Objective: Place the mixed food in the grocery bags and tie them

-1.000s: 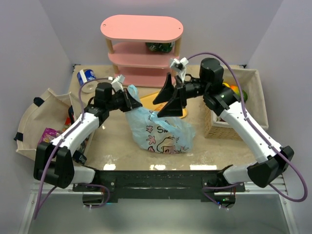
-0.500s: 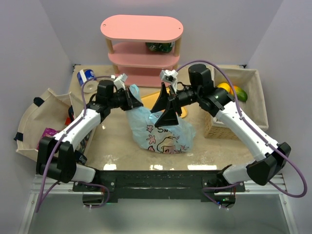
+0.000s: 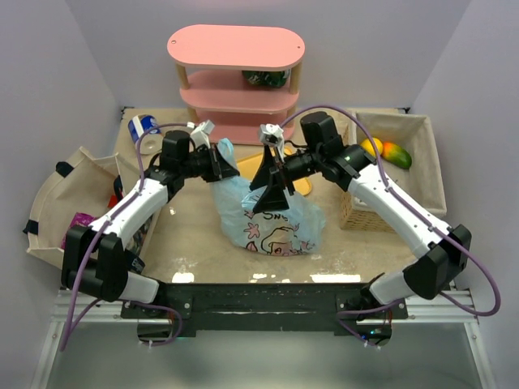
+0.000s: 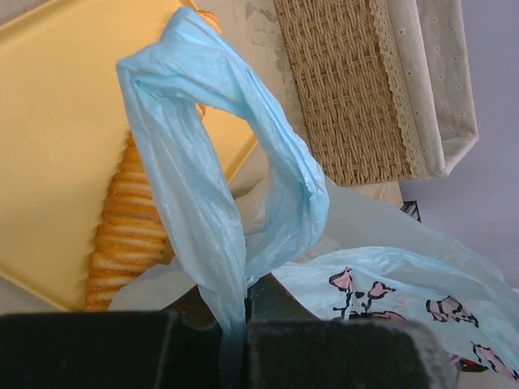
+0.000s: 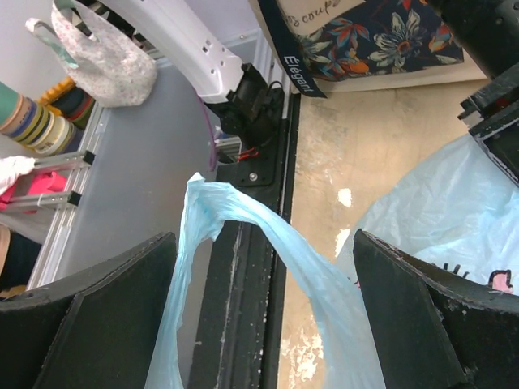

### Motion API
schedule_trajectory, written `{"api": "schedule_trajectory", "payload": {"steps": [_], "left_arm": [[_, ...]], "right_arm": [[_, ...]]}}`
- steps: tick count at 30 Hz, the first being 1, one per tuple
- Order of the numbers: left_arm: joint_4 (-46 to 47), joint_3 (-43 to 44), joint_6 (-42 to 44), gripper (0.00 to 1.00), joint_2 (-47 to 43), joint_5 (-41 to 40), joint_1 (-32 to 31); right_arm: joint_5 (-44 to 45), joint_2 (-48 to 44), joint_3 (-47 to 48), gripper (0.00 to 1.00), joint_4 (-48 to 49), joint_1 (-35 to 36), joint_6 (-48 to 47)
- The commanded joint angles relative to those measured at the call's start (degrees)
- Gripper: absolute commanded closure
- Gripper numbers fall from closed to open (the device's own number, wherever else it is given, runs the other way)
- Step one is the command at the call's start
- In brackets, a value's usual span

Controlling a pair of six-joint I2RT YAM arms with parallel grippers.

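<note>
Sandy beige tabletop [image 3: 195, 235] under pale lilac walls, pink three-tier wooden shelf [image 3: 235, 49] at the far edge. Mid-table, slumped between the two arms: thin, crinkly light-blue plastic carrier bag [image 3: 268, 223] with pink cartoon prints, bulging, long axis from far left down to near right, mouth and handles up toward the shelf. Left pincer [image 3: 220, 166] at the bag's far-left top, clamped right down on one handle loop [image 4: 203, 178], plastic pinched between the pads, loop arching up and forward beyond them. Right pincer [image 3: 272, 185] just above the bag's middle, jaws spread wide, gripping nothing; second handle loop [image 5: 268, 243] upright in the gap between them, not squeezed. Behind the pinched loop, long orange-brown sliced loaf [image 4: 126, 235] on a yellow board [image 4: 57, 121]. Woven wicker basket [image 3: 361, 212] just right of the bag.
</note>
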Motion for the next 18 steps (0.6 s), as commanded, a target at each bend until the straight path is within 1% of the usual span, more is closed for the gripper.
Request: {"api": "schedule_trajectory", "payload": {"steps": [1,3,5,7,8,10,11,14,15,16,18], "left_arm": [[-0.9,2.5,1.9,1.00,-0.8,1.6,0.5],[-0.8,2.4,2.0,1.00,-1.2,1.5,0.5],[-0.5,2.2,2.1,1.00,-1.6,1.5,0.5],[-0.4,2.1,2.2,1.00,-1.8,1.3,0.5],[-0.4,2.0,2.3,1.00,-1.8,1.4,0.5],[-0.2,1.9,2.9,1.00,-2.2,2.0,0.5],[0.2,1.9,3.1,1.00,-2.5,2.3,0.5],[-0.2,1.9,4.2,1.00,-3.3,2.6,0.5],[-0.3,1.9,5.2,1.00,-3.5,2.7,0.5],[-0.5,2.1,5.9,1.00,-3.9,2.8,0.5],[-1.6,2.2,8.4,1.00,-4.4,3.2,0.5]], "right_arm": [[-0.8,1.0,0.0,0.07,1.0,0.2,-2.4],[-2.5,1.3,-0.1,0.09,1.2,0.3,-1.7],[-3.1,0.9,-0.6,0.19,2.3,0.1,0.5],[-4.5,-0.1,-1.8,0.31,4.6,-0.2,2.7],[-4.8,-0.5,-2.2,0.45,5.3,-0.5,4.0],[-5.4,-1.2,-3.0,0.54,6.3,-1.2,6.9],[-5.7,-1.3,-3.0,0.61,6.3,-1.5,8.2],[-7.0,-1.3,-2.5,0.68,5.5,-2.3,10.0],[-6.7,-1.3,-1.8,0.79,5.0,-2.7,10.3],[-5.8,-1.1,-1.4,1.00,4.0,-3.0,10.7],[-3.4,-0.3,0.9,1.00,1.8,-4.8,11.8]]}}
